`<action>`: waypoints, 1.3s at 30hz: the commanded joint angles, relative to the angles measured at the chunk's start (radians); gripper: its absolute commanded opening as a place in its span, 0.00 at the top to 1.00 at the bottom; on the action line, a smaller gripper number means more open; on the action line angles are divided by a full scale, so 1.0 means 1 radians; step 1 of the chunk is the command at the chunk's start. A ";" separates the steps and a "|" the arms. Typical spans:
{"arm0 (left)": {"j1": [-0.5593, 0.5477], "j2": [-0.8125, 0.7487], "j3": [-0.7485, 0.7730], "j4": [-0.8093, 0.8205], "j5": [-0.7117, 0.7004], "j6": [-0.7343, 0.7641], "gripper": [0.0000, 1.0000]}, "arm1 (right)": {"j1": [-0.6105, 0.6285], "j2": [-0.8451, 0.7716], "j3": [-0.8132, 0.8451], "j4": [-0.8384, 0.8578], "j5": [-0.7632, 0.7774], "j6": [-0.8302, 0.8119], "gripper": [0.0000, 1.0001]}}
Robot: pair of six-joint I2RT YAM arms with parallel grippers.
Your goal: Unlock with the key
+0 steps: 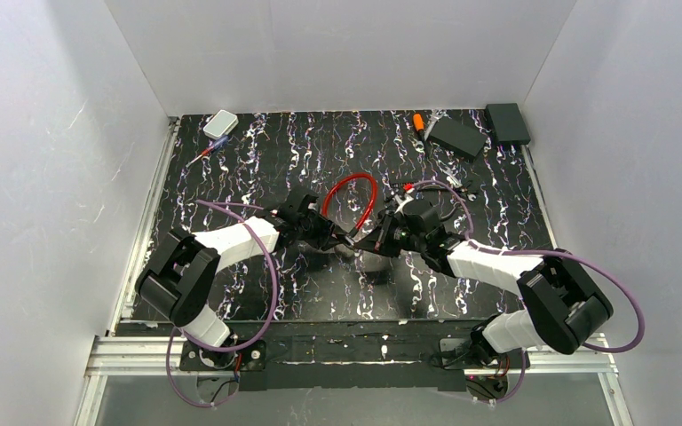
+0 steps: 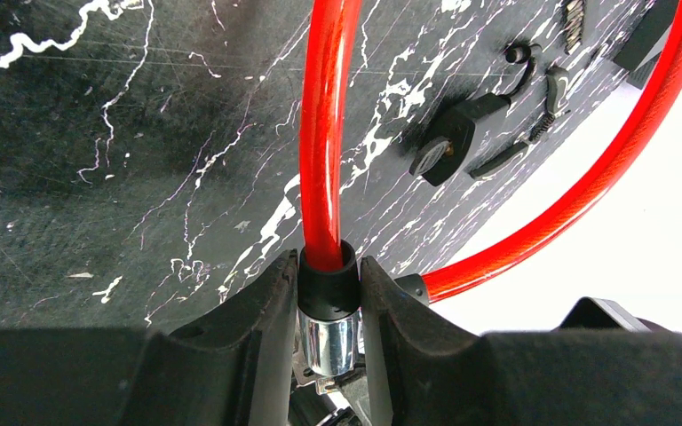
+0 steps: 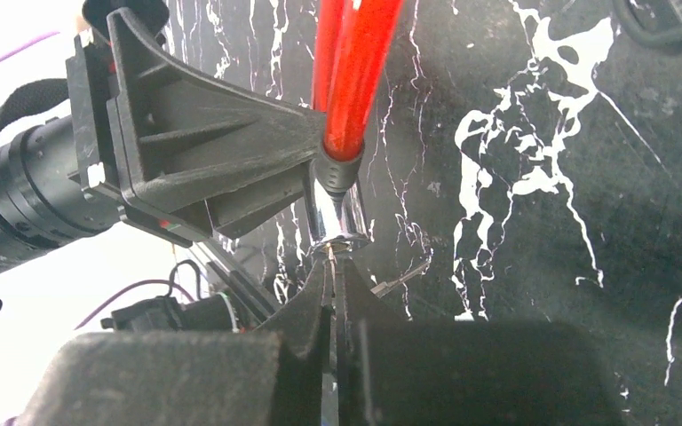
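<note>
Near the middle of the black marbled table (image 1: pixel 257 169): a red cable lock (image 1: pixel 348 176), loop pointing toward the far wall. Clamped at its black collar by the left gripper (image 2: pixel 329 286), fingers pressed on either side, chrome barrel (image 2: pixel 329 344) showing just below the collar. Met from the opposite side by the right gripper (image 3: pixel 331 277), fingers pinched nearly flat together on a thin key (image 3: pixel 330 257) (only a sliver of metal visible). Key tip right at the barrel's end face; touching or already inside, cannot tell. Farther back, well apart: a white box (image 1: pixel 220 123) at the left corner, two black boxes (image 1: pixel 458 136) and an orange-handled tool (image 1: pixel 418 122) at the right.
</note>
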 commanded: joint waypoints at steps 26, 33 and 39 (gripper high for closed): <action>-0.043 -0.087 0.005 0.036 0.148 -0.003 1.00 | 0.072 -0.275 0.303 -0.519 0.098 -0.710 0.27; -0.043 -0.083 0.006 0.027 0.141 0.000 1.00 | 0.386 -0.157 0.431 -0.709 0.482 -0.875 0.30; -0.043 -0.086 0.003 0.020 0.140 0.007 1.00 | 0.455 -0.083 0.472 -0.726 0.611 -0.926 0.37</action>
